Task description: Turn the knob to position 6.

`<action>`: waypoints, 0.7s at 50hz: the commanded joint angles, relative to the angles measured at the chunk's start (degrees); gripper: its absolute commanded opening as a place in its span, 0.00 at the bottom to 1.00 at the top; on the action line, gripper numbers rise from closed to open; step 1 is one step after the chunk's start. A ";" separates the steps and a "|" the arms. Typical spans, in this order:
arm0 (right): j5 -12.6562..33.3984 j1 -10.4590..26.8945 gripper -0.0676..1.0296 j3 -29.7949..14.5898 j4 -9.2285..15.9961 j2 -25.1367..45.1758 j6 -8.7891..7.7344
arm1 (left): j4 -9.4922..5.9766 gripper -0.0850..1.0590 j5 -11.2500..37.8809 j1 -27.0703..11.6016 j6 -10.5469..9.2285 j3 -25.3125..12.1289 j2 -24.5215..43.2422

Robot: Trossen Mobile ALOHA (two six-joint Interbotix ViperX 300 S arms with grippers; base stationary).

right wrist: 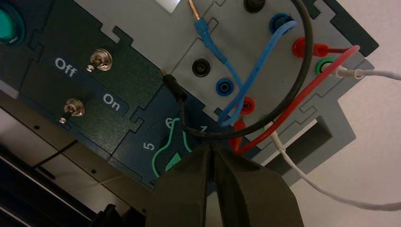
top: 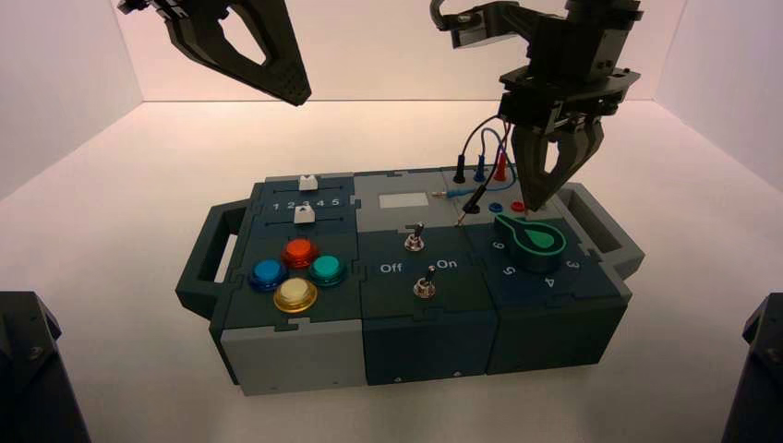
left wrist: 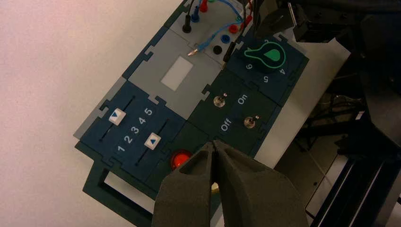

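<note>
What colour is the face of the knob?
The knob's face is bright green, clearest in the left wrist view.

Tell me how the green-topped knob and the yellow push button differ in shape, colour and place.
The knob has a pointed tip, while the yellow button is round with no pointer. The knob is dark teal with a bright green teardrop on top; the yellow button has a pale cap in a golden ring. The knob sits on the box's right part, the yellow button at its front left. Both stand up from the top of the box.
</note>
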 commanded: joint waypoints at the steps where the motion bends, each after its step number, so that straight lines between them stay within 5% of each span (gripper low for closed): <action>1: -0.09 0.88 0.04 -1.32 0.70 -0.18 -0.44 | -0.09 0.05 -0.35 -0.18 -0.18 -0.70 -0.26; 35: 0.44 3.08 0.04 -2.72 2.46 2.37 -0.44 | 0.00 0.05 -0.26 -0.26 -0.18 -0.44 0.00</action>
